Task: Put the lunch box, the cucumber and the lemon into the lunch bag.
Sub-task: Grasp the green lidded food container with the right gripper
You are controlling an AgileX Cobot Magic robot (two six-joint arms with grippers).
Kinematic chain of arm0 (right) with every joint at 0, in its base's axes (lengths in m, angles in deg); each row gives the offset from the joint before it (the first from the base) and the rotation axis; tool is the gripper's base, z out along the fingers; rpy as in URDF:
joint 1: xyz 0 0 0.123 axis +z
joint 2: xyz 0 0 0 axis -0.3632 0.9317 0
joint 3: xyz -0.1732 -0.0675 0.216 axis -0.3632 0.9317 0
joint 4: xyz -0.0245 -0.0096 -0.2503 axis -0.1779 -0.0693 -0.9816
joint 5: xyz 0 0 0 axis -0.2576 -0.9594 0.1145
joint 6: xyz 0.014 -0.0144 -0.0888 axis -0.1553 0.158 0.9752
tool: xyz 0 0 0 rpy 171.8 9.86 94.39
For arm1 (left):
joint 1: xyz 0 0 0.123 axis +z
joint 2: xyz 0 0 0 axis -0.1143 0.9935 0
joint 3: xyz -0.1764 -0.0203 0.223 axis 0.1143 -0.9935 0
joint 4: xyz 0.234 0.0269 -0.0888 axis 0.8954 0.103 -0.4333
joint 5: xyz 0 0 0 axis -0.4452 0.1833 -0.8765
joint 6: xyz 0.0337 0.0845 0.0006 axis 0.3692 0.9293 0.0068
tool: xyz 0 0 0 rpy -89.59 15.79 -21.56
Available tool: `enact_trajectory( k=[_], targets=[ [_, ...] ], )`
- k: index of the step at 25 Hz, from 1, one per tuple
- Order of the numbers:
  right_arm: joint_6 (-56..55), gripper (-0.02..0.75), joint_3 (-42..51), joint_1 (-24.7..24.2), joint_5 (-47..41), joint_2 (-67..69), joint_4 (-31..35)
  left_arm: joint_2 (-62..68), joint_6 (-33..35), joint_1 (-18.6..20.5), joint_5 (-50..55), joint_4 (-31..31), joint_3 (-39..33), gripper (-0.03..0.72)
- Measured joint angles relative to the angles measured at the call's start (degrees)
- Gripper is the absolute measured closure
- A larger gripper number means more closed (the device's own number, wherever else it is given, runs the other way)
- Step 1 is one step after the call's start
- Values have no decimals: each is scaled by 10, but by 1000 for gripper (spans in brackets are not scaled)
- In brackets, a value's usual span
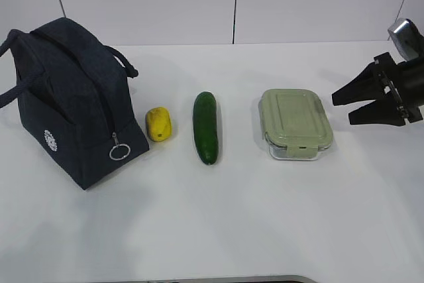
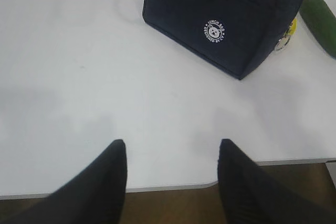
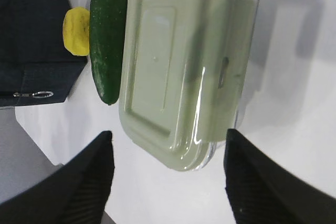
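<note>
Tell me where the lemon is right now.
In the exterior view the lemon lies on the table left of centre, between the lunch bag and the cucumber, close against the bag's end.

Bright even overhead light, soft faint shadows on white counter (image 1: 265,217), glare streak on pale sage-green plastic lid (image 3: 197,124), near black end effector fingers (image 3: 84,187) blurred.

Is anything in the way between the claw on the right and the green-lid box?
Nothing visible. The right claw hangs open beside the lunch box, with only bare table between them. The cucumber and lemon lie on the box's far side, toward the lunch bag.
</note>
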Motion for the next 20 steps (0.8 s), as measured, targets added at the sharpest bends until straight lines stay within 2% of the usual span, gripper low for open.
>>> enact_trajectory(
  k=[20],
  targets=[
    [-7, 202, -104, 23, 0, 103, 21, 0, 0, 0, 0, 0, 0, 300]
  ],
)
